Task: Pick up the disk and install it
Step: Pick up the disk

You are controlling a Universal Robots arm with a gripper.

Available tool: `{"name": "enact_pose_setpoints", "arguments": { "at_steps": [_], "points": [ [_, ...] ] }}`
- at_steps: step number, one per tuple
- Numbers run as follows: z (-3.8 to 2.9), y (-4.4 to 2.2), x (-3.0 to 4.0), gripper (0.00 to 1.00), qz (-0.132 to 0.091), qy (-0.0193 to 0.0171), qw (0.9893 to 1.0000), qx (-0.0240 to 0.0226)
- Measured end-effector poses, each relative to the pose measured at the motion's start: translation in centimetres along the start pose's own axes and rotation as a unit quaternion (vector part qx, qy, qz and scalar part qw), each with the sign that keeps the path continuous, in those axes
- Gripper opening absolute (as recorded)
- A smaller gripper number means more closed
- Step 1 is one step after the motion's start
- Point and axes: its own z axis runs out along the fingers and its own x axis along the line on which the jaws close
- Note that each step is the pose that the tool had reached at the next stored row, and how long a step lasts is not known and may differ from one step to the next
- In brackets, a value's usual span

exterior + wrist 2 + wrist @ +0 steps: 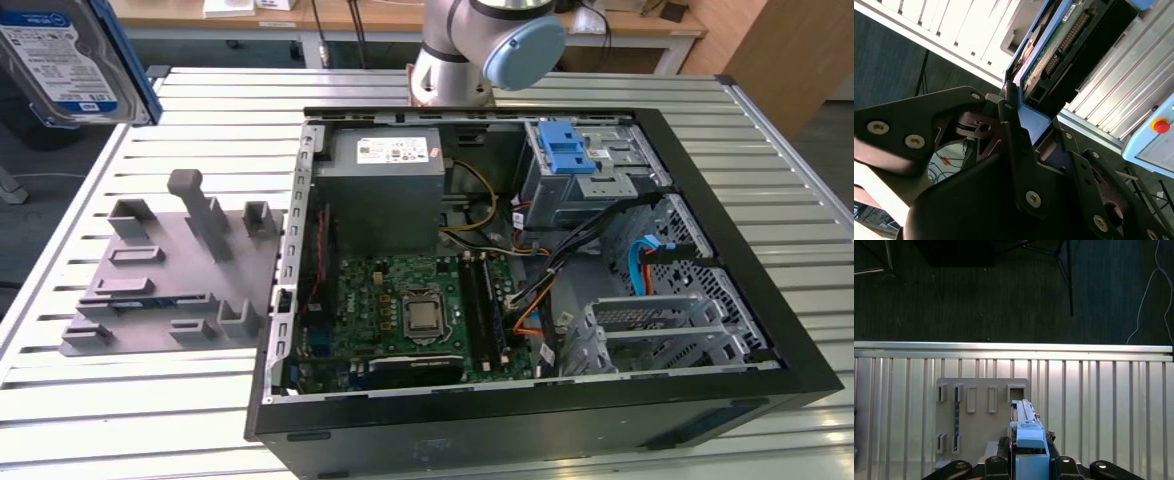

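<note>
The disk (60,60), silver with a blue-and-white label and a blue side rail, hangs high at the exterior view's upper left, above the table's edge and well clear of the computer case. In the first wrist view the disk (1025,432) stands edge-on, with my gripper (1026,457) shut on it from both sides. In the second wrist view the black fingers (1010,120) clamp the blue rail of the disk (1054,50), and the disk's circuit board side shows.
An open black computer case (721,250) lies on the slatted metal table (134,420). Inside it are a grey drive bay with a blue latch (567,150), a power-supply box (387,165) and a motherboard (414,310). A grey fixture plate (160,275) sits beside the case.
</note>
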Motion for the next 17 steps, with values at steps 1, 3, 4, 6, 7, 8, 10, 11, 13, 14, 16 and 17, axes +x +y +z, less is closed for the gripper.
{"name": "enact_pose_setpoints", "arguments": {
  "at_steps": [1,3,4,6,7,8,10,11,13,14,16,17],
  "points": [
    [-0.05,0.0,0.0,0.36,0.0,0.0,1.0,0.0],
    [-0.14,0.0,0.0,0.36,0.0,0.0,1.0,0.0],
    [-0.19,0.01,0.0,0.36,0.0,0.0,1.0,0.0],
    [-0.26,0.01,-0.01,0.36,0.0,0.0,1.0,0.0],
    [-0.31,0.01,-0.01,0.36,0.0,0.0,1.0,0.0],
    [-0.37,0.01,-0.01,0.36,0.0,0.0,1.0,0.0],
    [-0.52,0.02,-0.01,0.36,0.0,0.0,1.0,0.0],
    [-0.62,0.02,-0.01,0.36,0.0,0.0,1.0,0.0],
    [-0.82,0.02,-0.02,0.36,0.0,0.0,1.0,0.0],
    [-0.94,0.03,-0.02,0.36,0.0,0.0,1.0,0.0],
    [-1.19,0.04,-0.03,0.36,0.0,0.0,1.0,0.0],
    [-1.32,0.04,-0.03,0.36,0.0,0.0,1.0,0.0]
  ]
}}
